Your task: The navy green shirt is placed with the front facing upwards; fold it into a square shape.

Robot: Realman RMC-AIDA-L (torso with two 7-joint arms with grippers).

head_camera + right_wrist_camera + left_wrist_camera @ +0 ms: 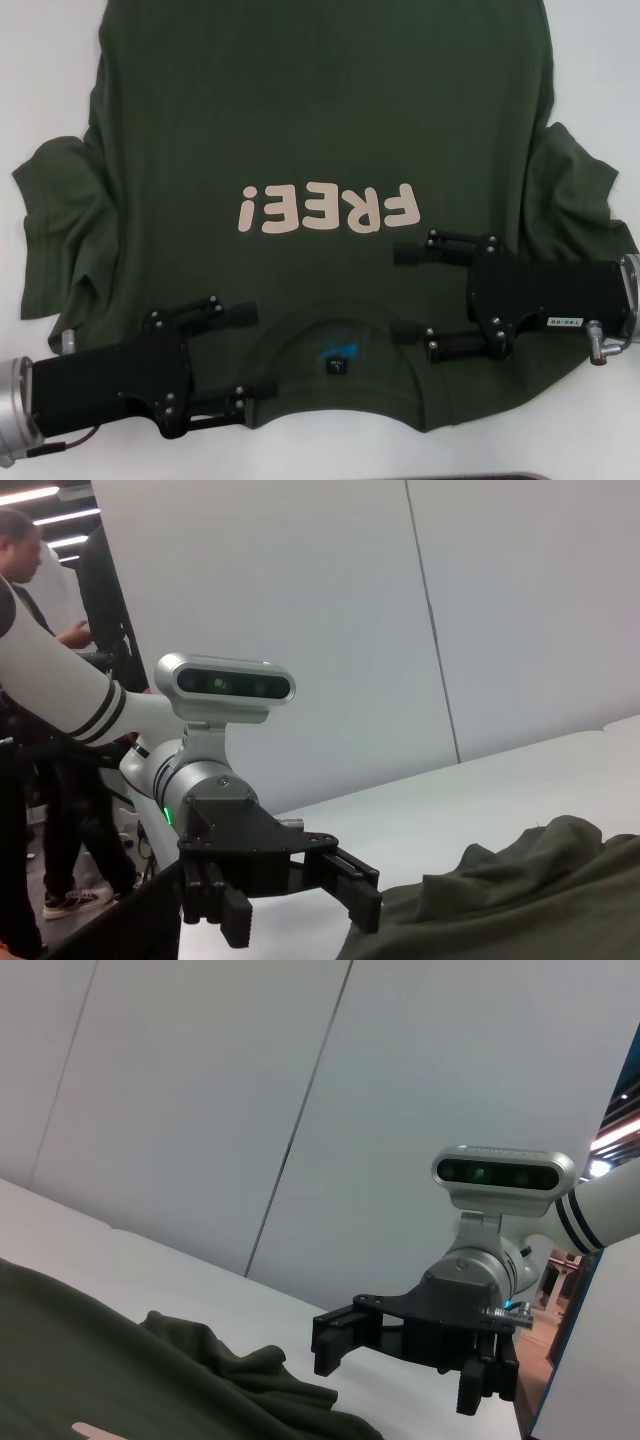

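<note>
Left gripper: nearest you, fingers spread wide over the shirt's left shoulder, just beside the collar.
Right gripper: also spread open, holding nothing, over the right shoulder just below the print.
Neck tag: one small black square inside the ribbed collar, too tiny to read.
Print: cream block letters, "FREE!", upside down from your side.
Olive green shirt: one, soft cotton, flat and face up on the white table, both short sleeves bunched.

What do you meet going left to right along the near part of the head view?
Left pincer, open → small black neck tag on the dark olive-green cotton T-shirt → right pincer, open, beside the cream "FREE!" print.
</note>
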